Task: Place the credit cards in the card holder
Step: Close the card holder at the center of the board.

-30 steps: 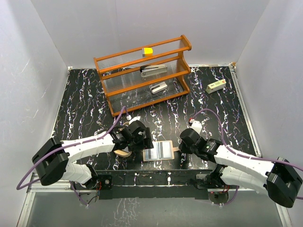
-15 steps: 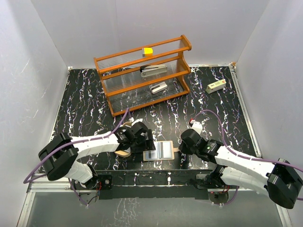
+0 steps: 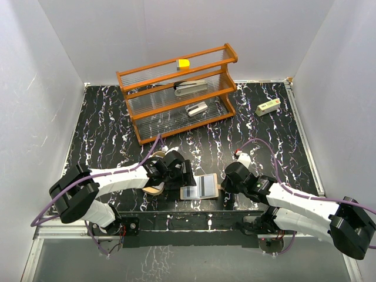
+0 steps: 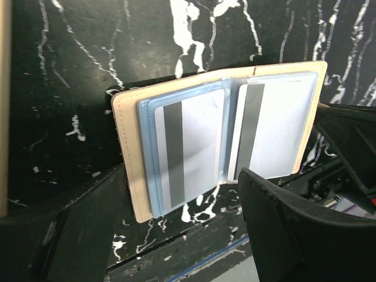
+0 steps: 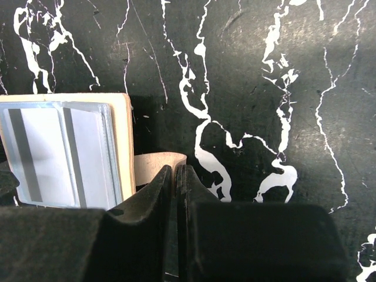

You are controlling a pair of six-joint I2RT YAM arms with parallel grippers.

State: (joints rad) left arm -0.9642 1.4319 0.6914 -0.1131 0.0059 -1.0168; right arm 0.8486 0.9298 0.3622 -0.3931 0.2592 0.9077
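Top view: an open tan folding card holder with pale blue clear sleeves (image 3: 200, 187) is lying flat close to the near edge of the black white-veined marble table (image 3: 106, 117), about midway along it. The left tool (image 3: 178, 174) is hovering at its left side and the right tool (image 3: 225, 185) at its right side. An orange rack with clear shelves (image 3: 176, 97) is standing toward the far edge.

Left wrist view: the left tool (image 4: 182, 194) is standing over the holder with its fingers (image 4: 294, 229) well apart, clamping nothing. Two white cards (image 4: 188, 153), each with a grey stripe, are sitting in the sleeves, one per side.

Right wrist view: the right tool (image 5: 175, 176) is pressed together, its tips lying at the holder's tan strap (image 5: 154, 161). Whether they are touching it cannot be told.
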